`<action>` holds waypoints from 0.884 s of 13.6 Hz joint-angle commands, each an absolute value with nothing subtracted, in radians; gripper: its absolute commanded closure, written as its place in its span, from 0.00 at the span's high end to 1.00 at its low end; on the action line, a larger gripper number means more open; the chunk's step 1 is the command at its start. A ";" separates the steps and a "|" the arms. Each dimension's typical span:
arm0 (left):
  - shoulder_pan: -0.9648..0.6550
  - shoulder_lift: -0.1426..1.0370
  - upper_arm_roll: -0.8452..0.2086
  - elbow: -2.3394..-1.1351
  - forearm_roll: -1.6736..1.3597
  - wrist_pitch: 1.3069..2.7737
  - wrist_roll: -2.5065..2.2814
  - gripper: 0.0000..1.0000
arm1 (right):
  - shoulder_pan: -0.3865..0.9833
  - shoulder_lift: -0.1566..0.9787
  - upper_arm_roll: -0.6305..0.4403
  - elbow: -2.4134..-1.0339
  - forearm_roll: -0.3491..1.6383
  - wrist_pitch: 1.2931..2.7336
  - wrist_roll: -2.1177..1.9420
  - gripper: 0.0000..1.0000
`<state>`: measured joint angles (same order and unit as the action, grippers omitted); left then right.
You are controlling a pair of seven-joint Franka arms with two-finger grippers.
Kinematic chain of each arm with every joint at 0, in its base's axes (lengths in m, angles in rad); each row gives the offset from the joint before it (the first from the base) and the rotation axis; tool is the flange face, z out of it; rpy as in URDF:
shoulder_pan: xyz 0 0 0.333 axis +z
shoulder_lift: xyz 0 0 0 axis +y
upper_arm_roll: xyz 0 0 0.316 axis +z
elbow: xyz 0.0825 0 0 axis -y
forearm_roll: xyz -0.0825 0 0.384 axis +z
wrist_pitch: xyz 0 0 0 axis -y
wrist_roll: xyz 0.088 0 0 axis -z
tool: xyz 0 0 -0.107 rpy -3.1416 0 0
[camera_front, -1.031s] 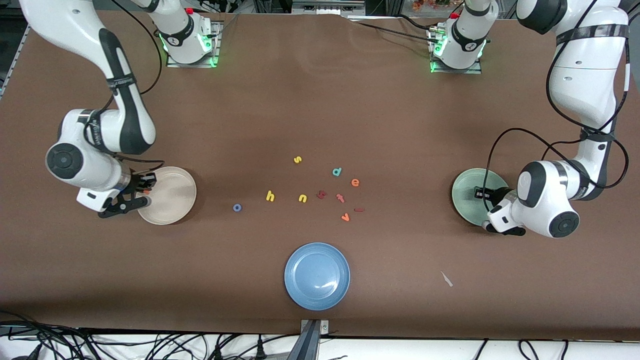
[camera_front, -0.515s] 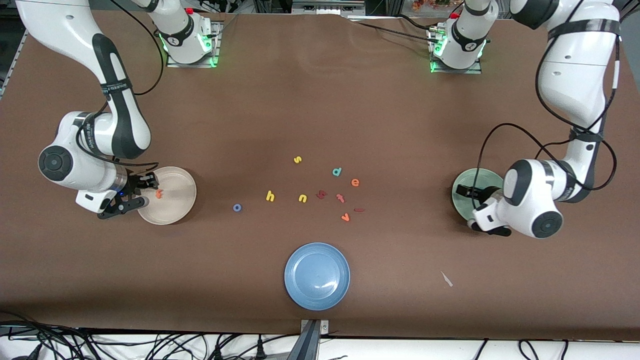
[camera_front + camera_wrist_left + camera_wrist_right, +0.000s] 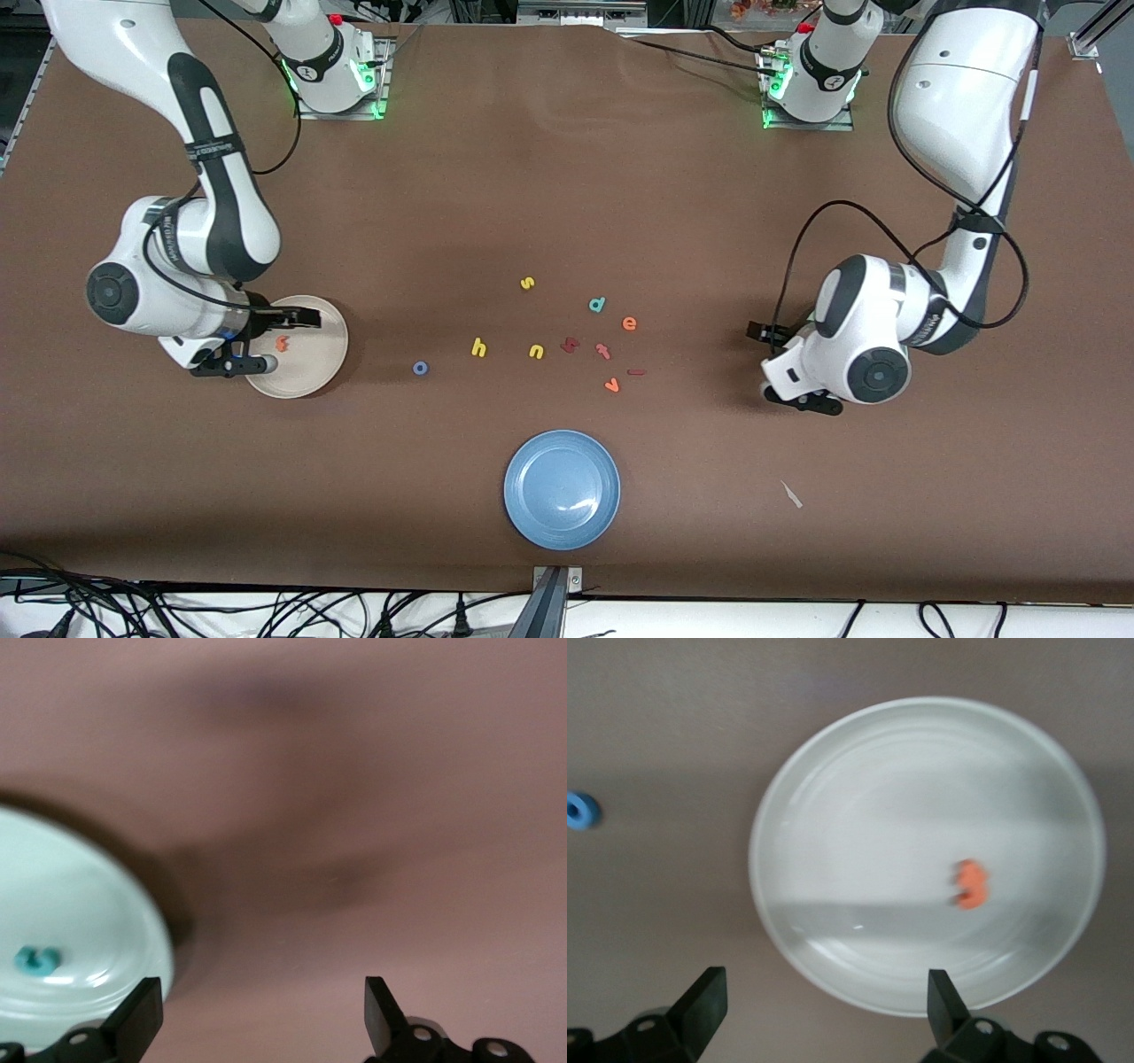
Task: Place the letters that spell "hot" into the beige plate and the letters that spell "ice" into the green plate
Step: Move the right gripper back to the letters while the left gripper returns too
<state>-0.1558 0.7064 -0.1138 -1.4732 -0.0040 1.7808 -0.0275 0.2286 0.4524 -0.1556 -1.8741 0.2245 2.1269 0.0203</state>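
Note:
The beige plate (image 3: 314,354) holds the orange "t" (image 3: 282,341). My right gripper (image 3: 282,339) hangs open over the plate's edge, with nothing between its fingers. In the right wrist view the "t" (image 3: 971,884) lies flat in the plate (image 3: 877,815). My left gripper (image 3: 764,359) is open and empty above bare table beside the green plate (image 3: 71,930), which holds the teal "c" (image 3: 37,958). The left arm hides that plate in the front view. On the table's middle lie the blue "o" (image 3: 421,368), yellow "h" (image 3: 478,347), orange "e" (image 3: 629,323) and dark red "i" (image 3: 636,372).
Other letters lie among them: yellow "n" (image 3: 536,352), yellow "s" (image 3: 527,283), teal "d" (image 3: 597,305), pinkish "t" (image 3: 603,351), orange "v" (image 3: 611,385). A blue plate (image 3: 562,489) sits nearer the front camera. A small white scrap (image 3: 791,494) lies toward the left arm's end.
My right gripper opened and the orange "t" dropped into the beige plate. My left gripper opened and moved off the green plate toward the table's middle.

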 commanded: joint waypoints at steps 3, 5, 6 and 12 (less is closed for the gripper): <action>-0.227 0.719 -0.155 -1.424 -0.075 1.844 0.024 1.00 | 0.307 0.451 -0.087 -1.868 0.224 2.216 0.432 1.00; -0.264 0.729 -0.163 -1.407 -0.074 1.880 0.072 1.00 | 0.346 0.472 -0.087 -1.868 0.221 2.278 0.474 1.00; -0.274 0.739 -0.163 -1.407 -0.072 1.919 0.106 1.00 | 0.362 0.495 -0.087 -1.868 0.221 2.319 0.479 1.00; -0.321 0.814 -0.163 -1.407 -0.067 2.108 0.524 1.00 | 0.394 0.632 -0.084 -1.758 0.124 2.390 0.460 1.00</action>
<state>-0.3035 0.7820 -0.1708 -1.4407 -0.0544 2.0852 0.3755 0.3817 0.5860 -0.0813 -1.8250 0.1448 2.3986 0.4614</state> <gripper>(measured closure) 0.000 0.000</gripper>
